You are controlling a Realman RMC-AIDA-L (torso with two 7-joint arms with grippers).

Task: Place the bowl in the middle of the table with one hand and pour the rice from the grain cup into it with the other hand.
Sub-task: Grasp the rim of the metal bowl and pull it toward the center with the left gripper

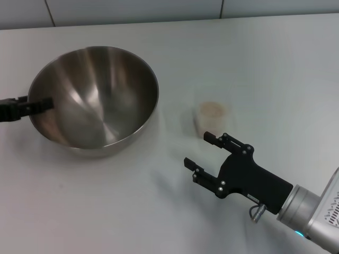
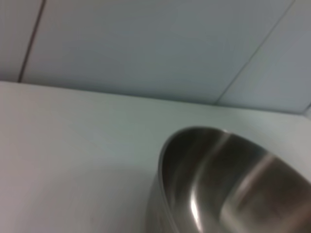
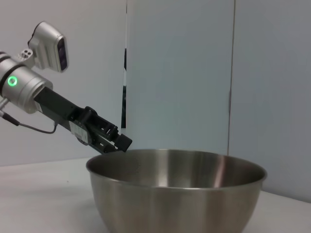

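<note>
The steel bowl (image 1: 95,95) sits on the table (image 1: 265,58) left of centre; it also shows in the left wrist view (image 2: 228,189) and the right wrist view (image 3: 177,194). My left gripper (image 1: 41,103) is at the bowl's left rim, nearly wide open, with one finger inside the rim; the right wrist view shows it there too (image 3: 120,141). The clear grain cup (image 1: 209,123) stands upright right of the bowl with rice (image 1: 213,109) in it. My right gripper (image 1: 198,148) is open, just in front of the cup and apart from it.
The table's far edge meets a pale panelled wall (image 1: 159,10). Bare tabletop lies between the bowl and the cup and to the right of the cup.
</note>
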